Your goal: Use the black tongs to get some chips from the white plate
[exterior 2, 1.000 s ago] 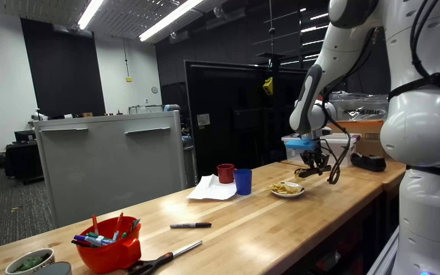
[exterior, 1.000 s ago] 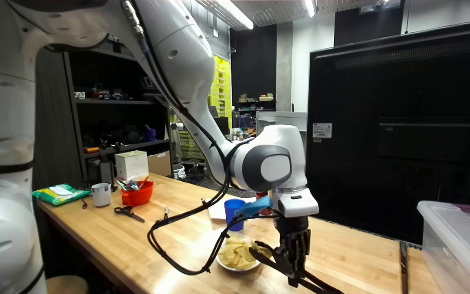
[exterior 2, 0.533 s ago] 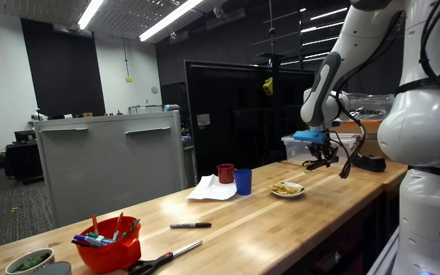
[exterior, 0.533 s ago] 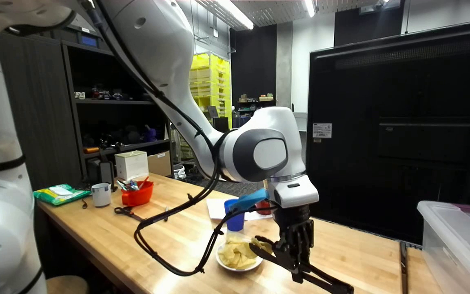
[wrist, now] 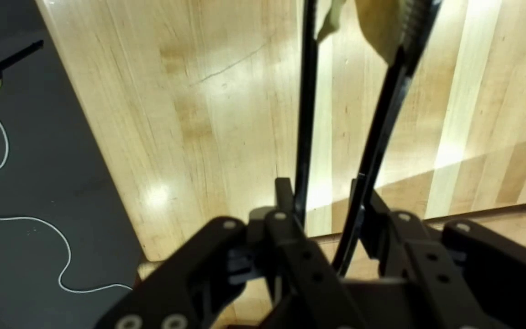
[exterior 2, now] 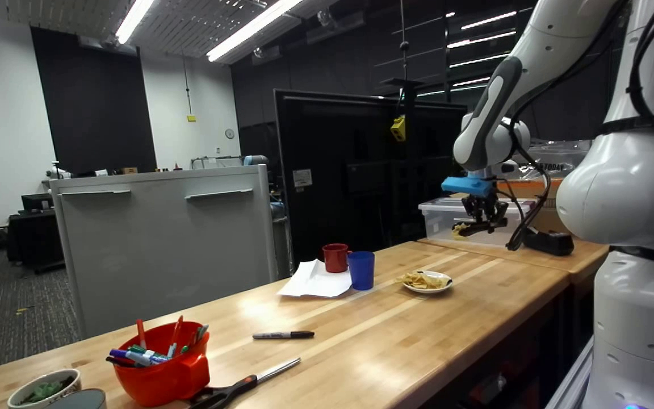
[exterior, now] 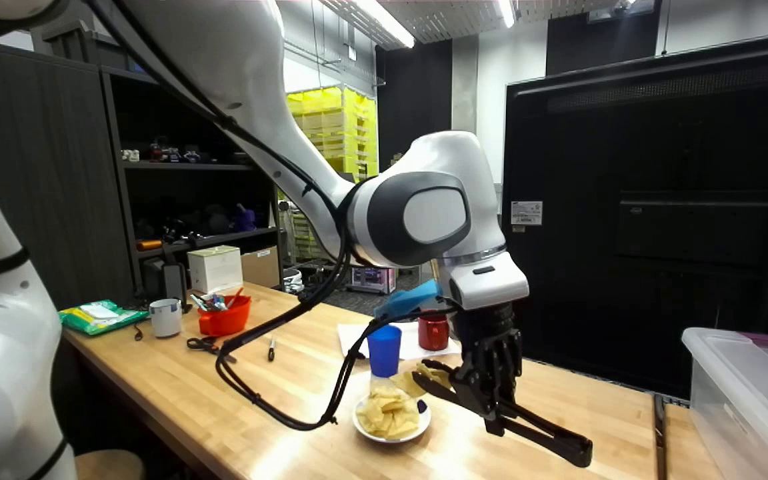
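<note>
My gripper (exterior: 496, 407) is shut on the black tongs (exterior: 547, 437), with an arm of the tongs against each finger, as the wrist view shows at the gripper (wrist: 320, 192) and tongs (wrist: 307, 100). The tongs are held above the table, roughly level. Their tips pinch some chips (exterior: 411, 383), which also show in an exterior view (exterior 2: 459, 231) and partly at the top of the wrist view (wrist: 378, 23). The white plate (exterior: 394, 439) stands on the table below the tips with a heap of chips (exterior: 387, 415) on it. The plate (exterior 2: 430, 291) is out of the wrist view.
A blue cup (exterior: 384, 351) and a red mug (exterior: 433, 333) stand behind the plate by a white paper (exterior 2: 314, 281). A red pen container (exterior 2: 162, 363), scissors (exterior 2: 236, 389) and a marker (exterior 2: 283, 335) lie farther along. A clear bin (exterior: 744, 400) stands at the table's end.
The gripper has risen and drawn away from the plate, carrying the tongs and the pinched chips upward. The plate and its heap have stayed in place.
</note>
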Controlling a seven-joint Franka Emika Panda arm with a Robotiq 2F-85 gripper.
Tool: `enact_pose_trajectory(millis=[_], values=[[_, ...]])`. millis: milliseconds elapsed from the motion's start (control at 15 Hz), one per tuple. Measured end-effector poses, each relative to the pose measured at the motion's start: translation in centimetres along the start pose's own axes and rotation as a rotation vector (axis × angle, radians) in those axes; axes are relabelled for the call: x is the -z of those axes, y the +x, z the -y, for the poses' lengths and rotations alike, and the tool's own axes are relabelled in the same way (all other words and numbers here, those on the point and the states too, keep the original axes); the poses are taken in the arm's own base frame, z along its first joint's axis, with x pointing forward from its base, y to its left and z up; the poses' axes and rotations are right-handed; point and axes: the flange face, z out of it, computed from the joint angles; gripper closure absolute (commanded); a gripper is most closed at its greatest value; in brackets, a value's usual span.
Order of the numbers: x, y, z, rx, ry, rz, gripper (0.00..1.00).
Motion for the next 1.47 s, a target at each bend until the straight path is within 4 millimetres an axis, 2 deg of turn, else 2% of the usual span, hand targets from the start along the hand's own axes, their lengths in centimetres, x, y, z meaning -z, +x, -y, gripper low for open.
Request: enact_pose_trajectory(millis=[267,533,1467], values=[[2.2,0.2,0.7,0.005,0.007,0.028,0.9],[3.3,-0.2,1.7,0.014,-0.003,0.041,0.9],[3.6,-0.2,2.0,0.033,-0.011,0.049,0.9]])
